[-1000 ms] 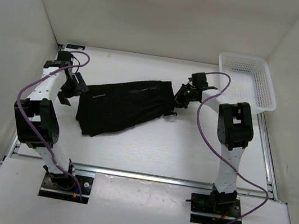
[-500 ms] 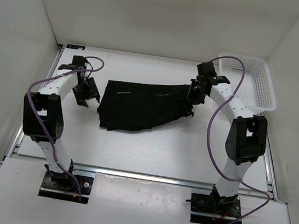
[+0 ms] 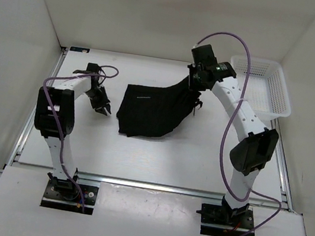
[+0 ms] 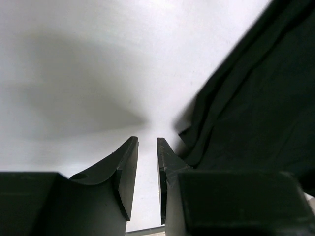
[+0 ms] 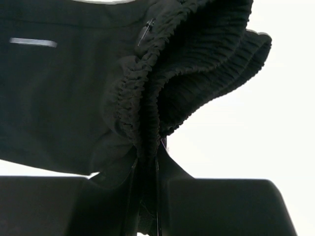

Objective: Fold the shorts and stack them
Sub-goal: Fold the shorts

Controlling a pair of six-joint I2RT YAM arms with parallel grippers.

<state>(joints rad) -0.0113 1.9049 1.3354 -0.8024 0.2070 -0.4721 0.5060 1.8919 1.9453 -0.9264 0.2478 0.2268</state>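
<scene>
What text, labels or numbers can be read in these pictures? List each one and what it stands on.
None can be read.
The shorts carry a small pale strip, but it is too blurred to read.
The basket and both arms show no legible markings.

work surface: white table (image 3: 158, 154), flat, walled on three sides by white panels. black shorts (image 3: 150, 109) lie on it near centre, bunched; far right corner raised off the surface, rest of fabric flat on table. white perforated basket (image 3: 261, 86) sits at far right corner of table, well apart from shorts. both arm bases on metal rail (image 3: 152, 187) at near edge. left wrist view: shorts edge (image 4: 246, 103) on bare white surface, soft shadow to the left.
</scene>
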